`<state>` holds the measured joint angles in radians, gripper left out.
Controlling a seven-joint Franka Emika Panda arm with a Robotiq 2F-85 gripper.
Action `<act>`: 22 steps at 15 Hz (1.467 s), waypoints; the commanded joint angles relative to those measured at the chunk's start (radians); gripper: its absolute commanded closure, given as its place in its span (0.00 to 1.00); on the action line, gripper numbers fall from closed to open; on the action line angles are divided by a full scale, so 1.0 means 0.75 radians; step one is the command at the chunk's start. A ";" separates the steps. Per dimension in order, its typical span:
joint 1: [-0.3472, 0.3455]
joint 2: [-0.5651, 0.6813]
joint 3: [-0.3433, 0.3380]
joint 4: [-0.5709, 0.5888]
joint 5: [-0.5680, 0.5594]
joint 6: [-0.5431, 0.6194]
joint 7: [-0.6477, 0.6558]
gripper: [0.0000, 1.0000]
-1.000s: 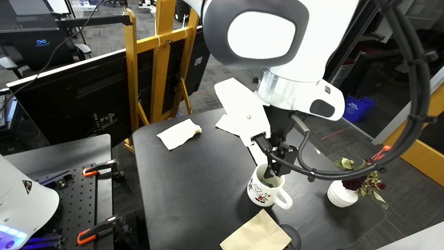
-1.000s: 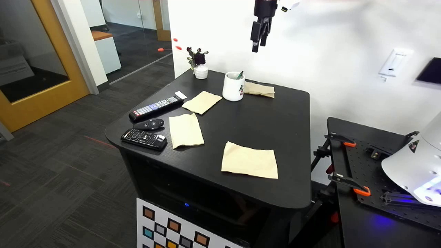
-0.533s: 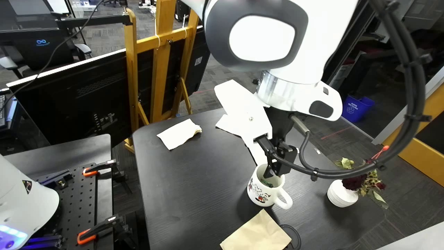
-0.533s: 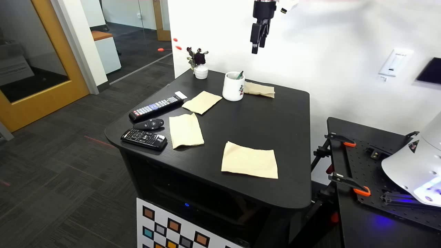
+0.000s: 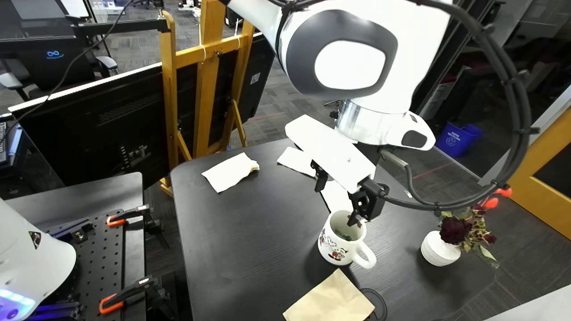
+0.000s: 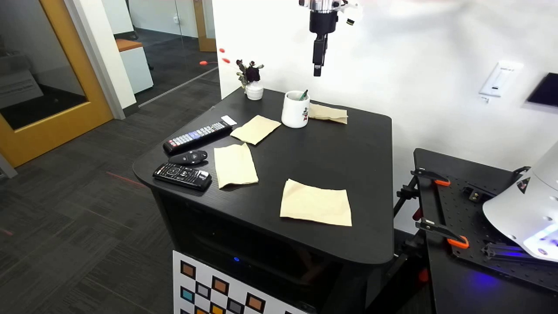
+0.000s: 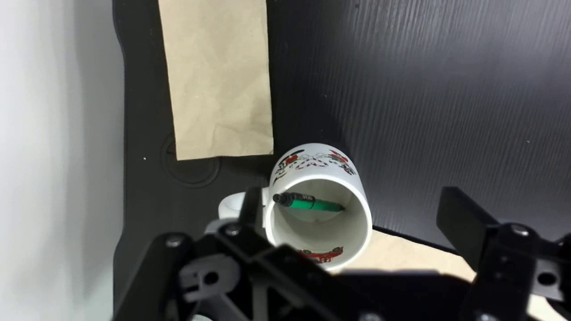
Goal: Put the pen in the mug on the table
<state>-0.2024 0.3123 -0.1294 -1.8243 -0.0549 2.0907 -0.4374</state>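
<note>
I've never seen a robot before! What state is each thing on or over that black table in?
End effector: open, holding nothing, hovering above the table.
Mug: upright on the table.
Pen: leaning inside the mug, black end up.
White vase: upright, holding flowers.
Black remotes: all three lying face up.
Tan paper sheets: lying spread out.
Small white slip: lying on the table.

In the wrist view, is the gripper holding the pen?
No: the green pen rests inside the mug, while the gripper stands wide open and grips nothing.
</note>
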 commanded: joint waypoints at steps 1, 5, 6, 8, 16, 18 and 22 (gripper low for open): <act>-0.011 0.066 0.032 0.116 -0.064 -0.088 -0.151 0.00; -0.023 0.100 0.069 0.174 -0.075 -0.158 -0.405 0.00; -0.025 0.106 0.073 0.188 -0.078 -0.186 -0.473 0.00; -0.020 0.112 0.065 0.208 -0.109 -0.231 -0.562 0.00; -0.018 0.106 0.063 0.174 -0.071 -0.184 -0.539 0.00; -0.021 0.124 0.068 0.182 -0.056 -0.187 -0.550 0.00; -0.016 0.178 0.071 0.207 -0.082 -0.174 -0.563 0.00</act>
<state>-0.2064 0.4108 -0.0873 -1.7005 -0.1106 1.9582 -0.8410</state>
